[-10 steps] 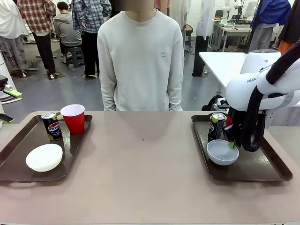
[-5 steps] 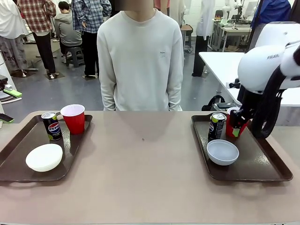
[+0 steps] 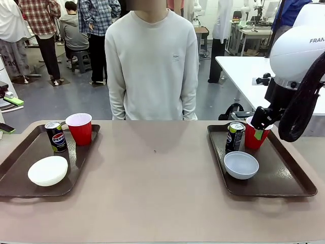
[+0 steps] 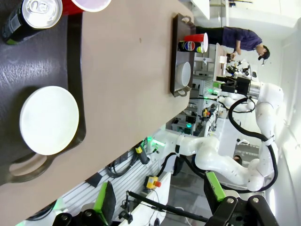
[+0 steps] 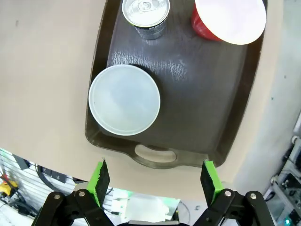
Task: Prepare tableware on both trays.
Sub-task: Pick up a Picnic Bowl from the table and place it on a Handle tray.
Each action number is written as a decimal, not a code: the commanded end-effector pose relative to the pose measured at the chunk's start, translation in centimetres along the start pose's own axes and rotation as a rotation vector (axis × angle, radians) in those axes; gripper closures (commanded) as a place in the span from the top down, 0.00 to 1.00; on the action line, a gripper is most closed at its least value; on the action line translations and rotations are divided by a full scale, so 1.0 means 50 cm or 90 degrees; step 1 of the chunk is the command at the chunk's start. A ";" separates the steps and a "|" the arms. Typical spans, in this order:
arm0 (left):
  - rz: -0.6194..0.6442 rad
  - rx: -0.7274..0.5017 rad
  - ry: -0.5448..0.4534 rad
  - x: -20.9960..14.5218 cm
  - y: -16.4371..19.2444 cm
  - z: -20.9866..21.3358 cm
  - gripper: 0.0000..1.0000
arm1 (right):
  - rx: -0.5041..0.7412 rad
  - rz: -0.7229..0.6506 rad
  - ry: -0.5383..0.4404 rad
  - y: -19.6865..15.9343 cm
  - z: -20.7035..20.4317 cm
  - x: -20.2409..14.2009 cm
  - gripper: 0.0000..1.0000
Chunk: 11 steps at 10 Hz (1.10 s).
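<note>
— Where does the tableware sit against the tools?

— In the right wrist view the right tray (image 5: 235, 117) lies upper centre of the frame, with the grey-blue bowl (image 5: 124, 100), a dark can (image 5: 146, 14) and a red cup (image 5: 228, 19) on it. The right tool (image 5: 154, 181) hangs above the tray's near handle, well clear of all three, its green pads spread wide with nothing between them. In the front view that tool (image 3: 260, 124) shows at the right, in front of the red cup (image 3: 252, 140), apparently not touching it, though the overlap makes that hard to judge.

— And the other side?

— In the left wrist view the left tool (image 4: 160, 200) is at the bottom edge, fingers wide apart and empty. The left tray (image 4: 42, 94) fills the upper left, carrying the white bowl (image 4: 49, 120), a can (image 4: 33, 14) and a red cup (image 4: 89, 4) cut off by the top edge.

— Counts?

— Two trays, two bowls, two cans, two red cups; one of each per tray, all upright on the table (image 3: 157, 188). In the front view the left tray (image 3: 20, 152) is lower left, the right tray (image 3: 284, 178) lower right.

— Anything hidden?

— The right can's (image 3: 234, 136) print is too small to read. A person (image 3: 151, 66) stands at the far side, hands hidden below the table edge.
</note>
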<state>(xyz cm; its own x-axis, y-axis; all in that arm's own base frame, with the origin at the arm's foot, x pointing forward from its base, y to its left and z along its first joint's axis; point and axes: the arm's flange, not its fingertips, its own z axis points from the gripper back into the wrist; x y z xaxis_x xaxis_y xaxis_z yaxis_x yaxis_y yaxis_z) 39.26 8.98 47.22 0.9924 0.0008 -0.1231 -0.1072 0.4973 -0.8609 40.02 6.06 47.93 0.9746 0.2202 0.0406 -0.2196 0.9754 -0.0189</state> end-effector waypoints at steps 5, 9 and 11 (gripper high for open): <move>-0.005 -0.008 0.000 -0.004 -0.002 0.003 1.00 | -0.011 0.014 -0.006 -0.002 -0.017 0.010 1.00; -0.005 -0.008 0.000 -0.004 -0.002 0.003 1.00 | 0.086 -0.052 -0.003 -0.023 -0.020 -0.031 1.00; -0.005 -0.008 0.000 -0.004 -0.002 0.003 1.00 | 0.253 -0.132 -0.017 -0.088 -0.012 -0.084 1.00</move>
<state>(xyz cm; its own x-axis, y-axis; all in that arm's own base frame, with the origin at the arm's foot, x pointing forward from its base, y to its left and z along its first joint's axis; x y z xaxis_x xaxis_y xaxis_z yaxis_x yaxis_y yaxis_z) 39.26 8.99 47.21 0.9924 0.0011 -0.1233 -0.1075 0.4972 -0.8609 38.62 2.92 47.03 0.9971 0.0726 0.0211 -0.0754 0.9719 0.2231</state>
